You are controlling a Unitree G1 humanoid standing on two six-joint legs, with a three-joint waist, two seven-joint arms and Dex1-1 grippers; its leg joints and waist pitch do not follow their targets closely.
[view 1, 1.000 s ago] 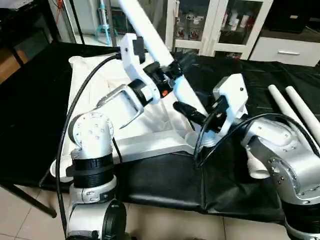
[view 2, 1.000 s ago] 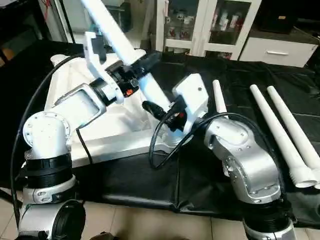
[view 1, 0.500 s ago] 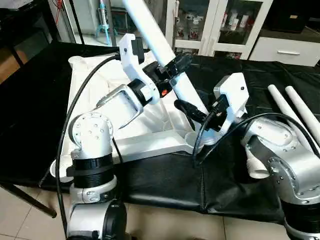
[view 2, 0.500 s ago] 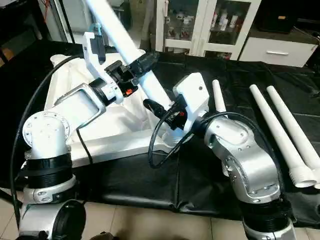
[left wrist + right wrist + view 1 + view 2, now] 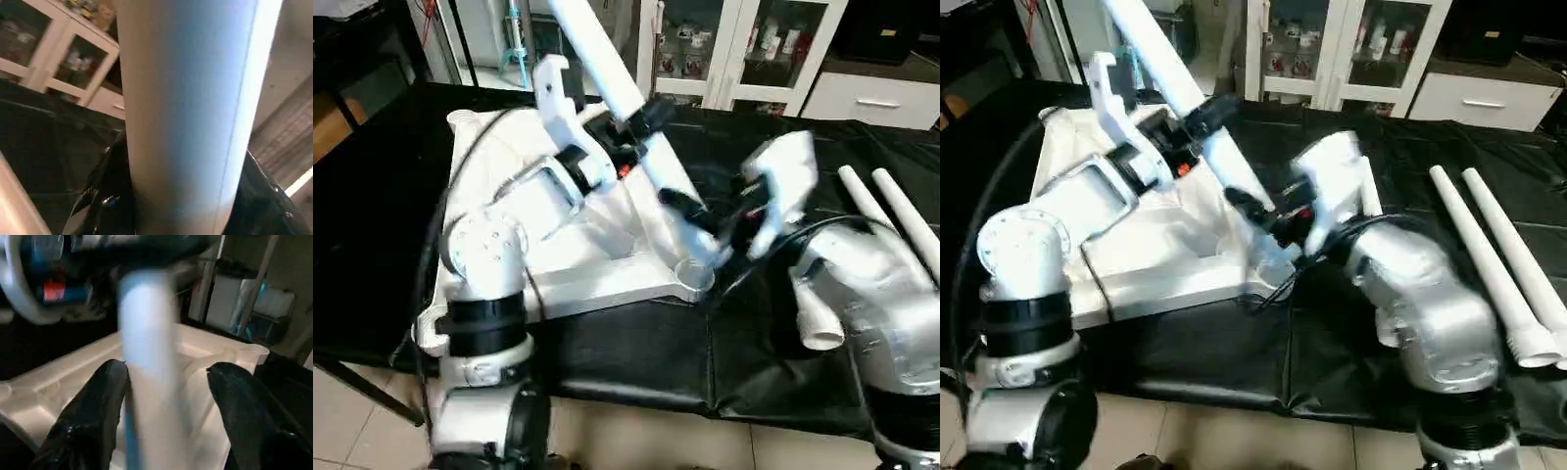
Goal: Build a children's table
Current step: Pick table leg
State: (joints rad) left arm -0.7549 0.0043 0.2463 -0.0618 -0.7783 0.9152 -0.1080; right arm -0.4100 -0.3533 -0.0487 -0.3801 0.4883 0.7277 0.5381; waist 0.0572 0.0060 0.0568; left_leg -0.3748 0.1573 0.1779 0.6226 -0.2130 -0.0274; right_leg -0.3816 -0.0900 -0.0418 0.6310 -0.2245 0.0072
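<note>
Up over the white tabletop (image 5: 529,211), which lies underside up on the black-covered work table (image 5: 636,343), the left arm bends forward so that its gripper (image 5: 641,116) meets a long white leg (image 5: 607,69) partway up the tube. Seen from the left wrist, its black fingers (image 5: 105,196) press against both sides of the smooth round tube, so the leg is clamped. The leg leans back over the tabletop, with its lower end down at the tabletop's near right corner socket (image 5: 693,274).

From the right of the tabletop, the right arm reaches in with its wrist cocked toward that same corner. The right gripper (image 5: 168,382) straddles the lower part of the leg; its two fingers (image 5: 93,416) stand apart on either side of the tube, with a slim gap visible between only one pad and the plastic.

The tabletop is moulded white plastic with raised ribs and a round socket at each visible corner. Two more tapered white tubes (image 5: 1489,259) lie side by side on the black cover, well to the right of the tabletop, and another one (image 5: 1368,201) shows behind the right arm.

The leg's top is cut off by the frame. Motion blur smears the right forearm, and whether the leg's foot sits fully inside the socket cannot be told.
</note>
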